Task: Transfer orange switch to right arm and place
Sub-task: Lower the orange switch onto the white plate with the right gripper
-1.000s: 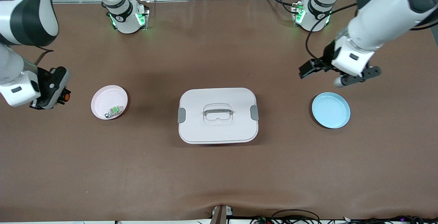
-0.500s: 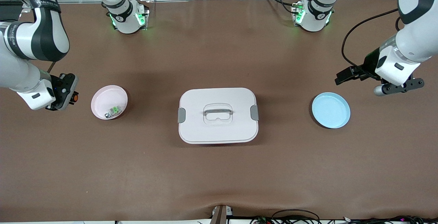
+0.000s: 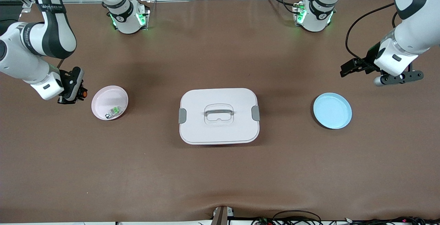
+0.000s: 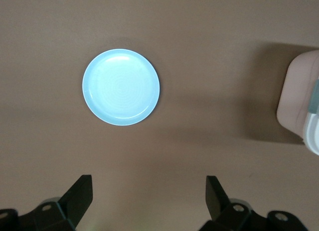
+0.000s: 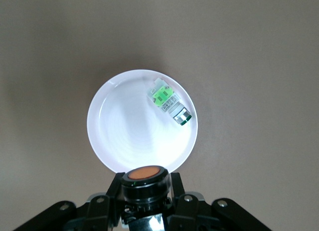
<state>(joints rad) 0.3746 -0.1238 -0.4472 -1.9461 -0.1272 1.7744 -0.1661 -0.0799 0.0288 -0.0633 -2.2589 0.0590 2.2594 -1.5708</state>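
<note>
The orange switch (image 3: 83, 94), an orange face in a black round cap, is held in my right gripper (image 3: 76, 93), whose fingers are shut on it. In the right wrist view the orange switch (image 5: 144, 175) sits between the black fingers (image 5: 106, 187) of the right gripper (image 5: 144, 185), just over the rim of the pink plate (image 5: 124, 126). In the front view that gripper hangs over the table beside the pink plate (image 3: 105, 98), toward the right arm's end. My left gripper (image 3: 398, 77) is open with nothing between its fingers, over bare table beside the blue plate (image 3: 332, 110).
A green-and-clear small part (image 3: 115, 111) lies in the pink plate, also visible in the right wrist view (image 5: 168, 102). A white lidded box (image 3: 219, 115) with a handle stands mid-table. The left wrist view shows the blue plate (image 4: 121, 86), the left gripper (image 4: 148, 191) and a corner of the box (image 4: 299, 106).
My right gripper has carried the orange switch closer to the pink plate. The left arm has drawn back from the table's middle toward its own end.
</note>
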